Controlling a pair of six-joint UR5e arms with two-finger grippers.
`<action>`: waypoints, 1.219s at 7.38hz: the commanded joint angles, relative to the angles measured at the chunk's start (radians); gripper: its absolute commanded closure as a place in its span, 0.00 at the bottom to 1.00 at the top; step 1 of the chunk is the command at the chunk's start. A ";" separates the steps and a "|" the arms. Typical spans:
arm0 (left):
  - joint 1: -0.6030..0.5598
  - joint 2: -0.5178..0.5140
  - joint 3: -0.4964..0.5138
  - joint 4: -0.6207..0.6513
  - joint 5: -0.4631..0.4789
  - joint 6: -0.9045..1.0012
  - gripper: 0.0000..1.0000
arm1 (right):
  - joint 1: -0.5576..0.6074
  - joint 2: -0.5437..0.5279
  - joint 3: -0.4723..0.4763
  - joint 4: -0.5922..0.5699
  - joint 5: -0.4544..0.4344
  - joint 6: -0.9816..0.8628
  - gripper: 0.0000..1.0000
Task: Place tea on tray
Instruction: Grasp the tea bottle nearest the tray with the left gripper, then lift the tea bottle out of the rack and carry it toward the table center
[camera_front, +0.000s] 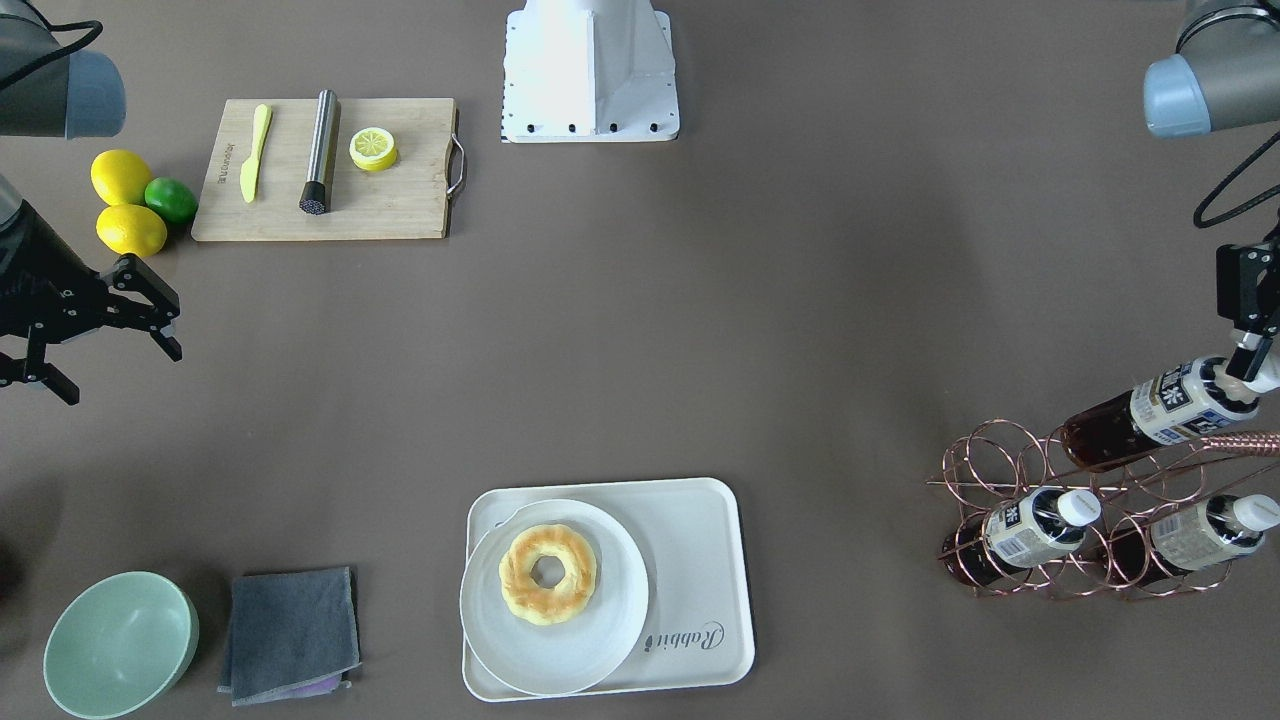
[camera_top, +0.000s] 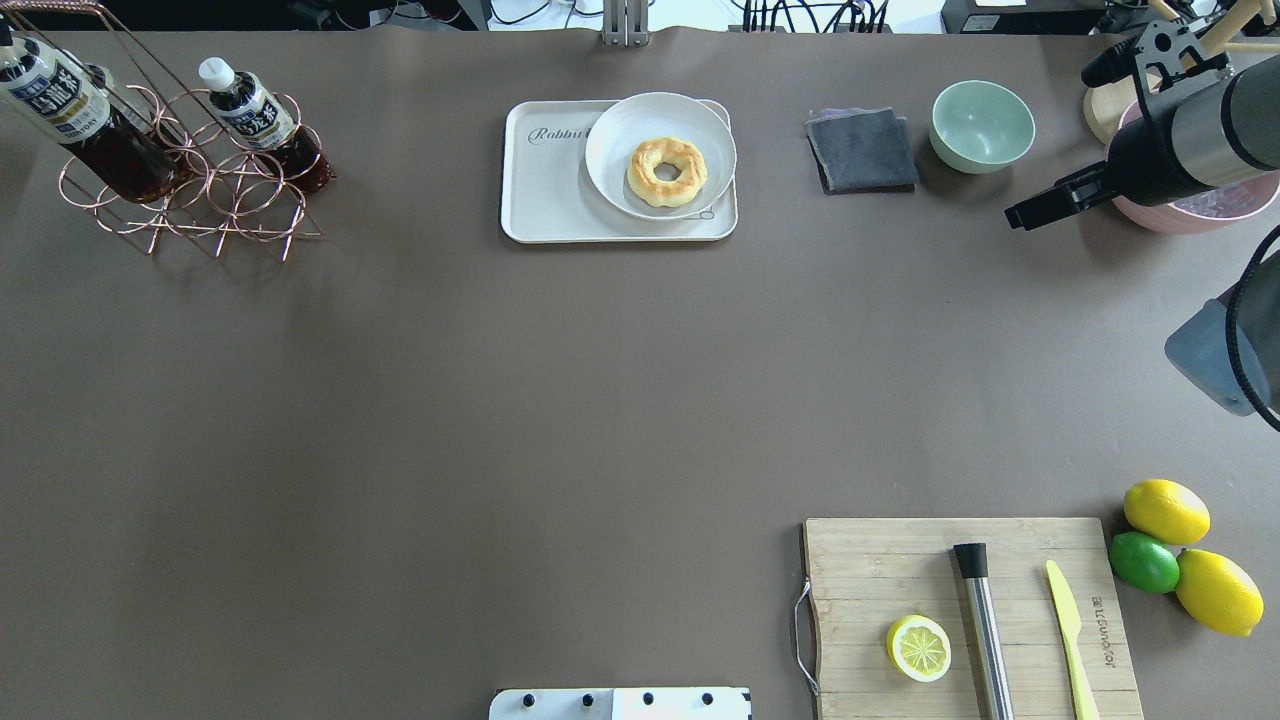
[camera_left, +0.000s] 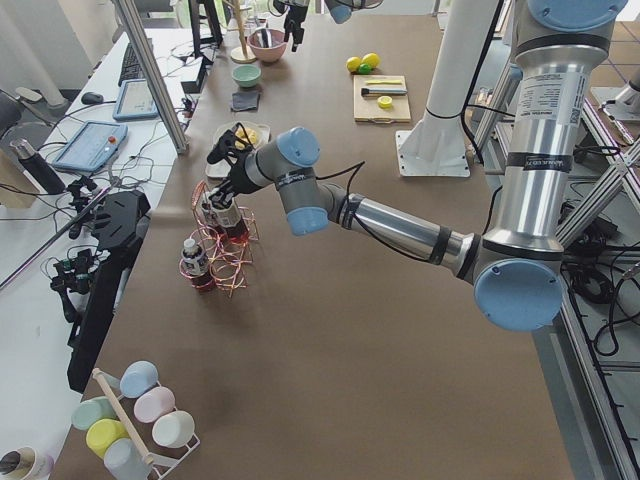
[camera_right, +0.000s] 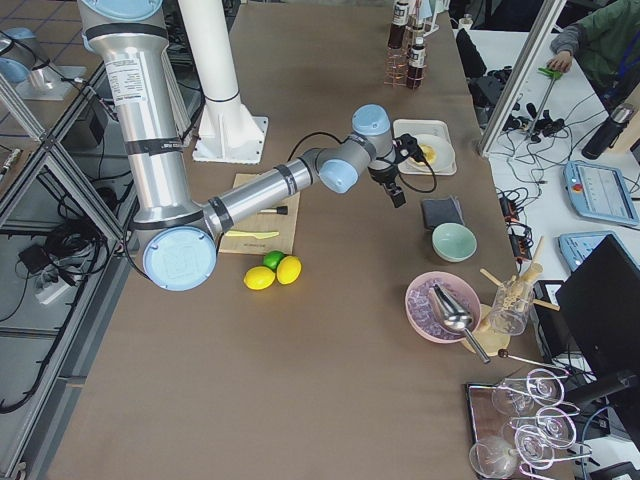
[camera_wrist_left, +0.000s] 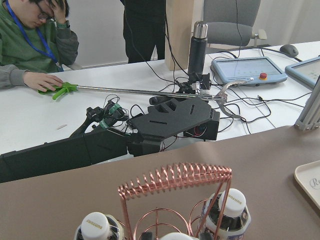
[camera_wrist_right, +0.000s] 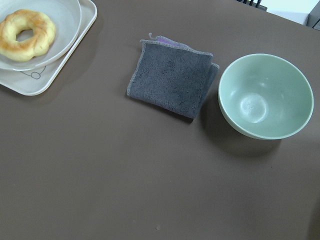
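Observation:
Three alike tea bottles stand upright in a copper wire rack (camera_front: 1010, 470). My left gripper (camera_front: 1248, 365) is shut on the white cap end of the topmost tea bottle (camera_front: 1160, 408), (camera_top: 55, 100), which sticks up highest out of the rack. The other two bottles (camera_front: 1030, 530) stand in the rings. The off-white tray (camera_front: 690, 560), (camera_top: 545, 190) is at the table's edge, beside the rack. It carries a round plate with a doughnut (camera_front: 548, 573). My right gripper (camera_front: 120, 372) hovers open and empty at the other end of the table.
A green bowl (camera_front: 120, 645) and a folded grey cloth (camera_front: 290, 635) lie near the right gripper. A wooden cutting board (camera_front: 400, 210) holds a knife, a metal rod and a lemon slice. Beside it are two lemons and a lime (camera_front: 172, 198). A pink bowl (camera_top: 1200, 215) sits at the table's edge.

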 joint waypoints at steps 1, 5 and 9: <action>-0.069 0.007 -0.104 0.082 -0.092 0.003 1.00 | 0.000 0.004 0.013 0.000 0.001 -0.003 0.00; 0.150 -0.092 -0.222 0.211 -0.083 -0.008 1.00 | -0.026 0.008 0.037 0.099 0.001 -0.006 0.00; 0.568 -0.275 -0.307 0.415 0.314 -0.020 1.00 | -0.078 0.076 0.037 0.170 -0.001 -0.005 0.00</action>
